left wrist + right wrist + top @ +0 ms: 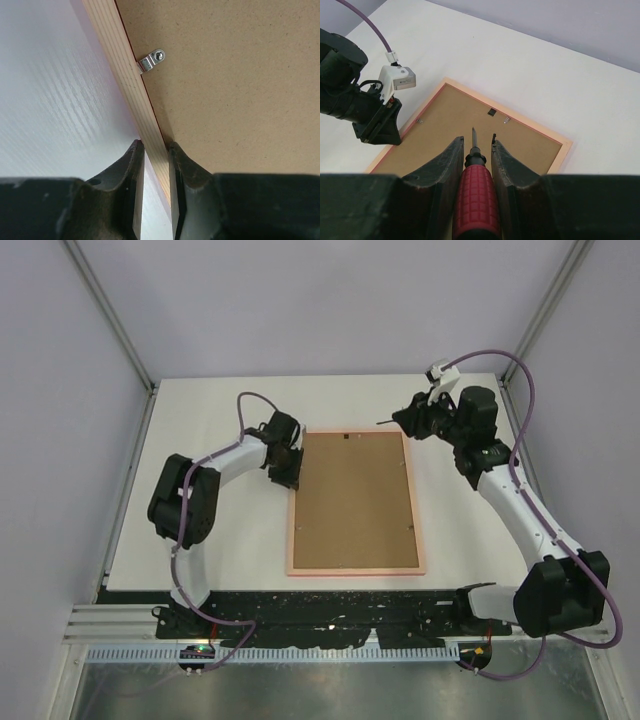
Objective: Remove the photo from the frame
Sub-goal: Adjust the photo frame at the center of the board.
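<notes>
The frame (355,570) lies face down on the white table, its pale salmon back up, with the brown backing board (352,500) filling it. The photo is hidden under the board. My left gripper (290,475) is low at the frame's left rail near the far corner. In the left wrist view it (154,145) is closed around that rail (120,60). My right gripper (405,418) hovers above the frame's far right corner, shut on a red-handled screwdriver (476,200) whose tip points over the board (470,150).
Small metal clips (150,61) hold the board to the rail; more clips and a hanger (491,112) sit along the far rail (530,125). The left arm's wrist (377,132) is at the frame's far left corner. Enclosure walls stand behind and at both sides.
</notes>
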